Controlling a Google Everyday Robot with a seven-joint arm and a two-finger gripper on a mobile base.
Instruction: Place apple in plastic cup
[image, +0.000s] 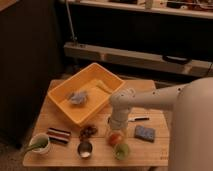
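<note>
No legible text or signs
</note>
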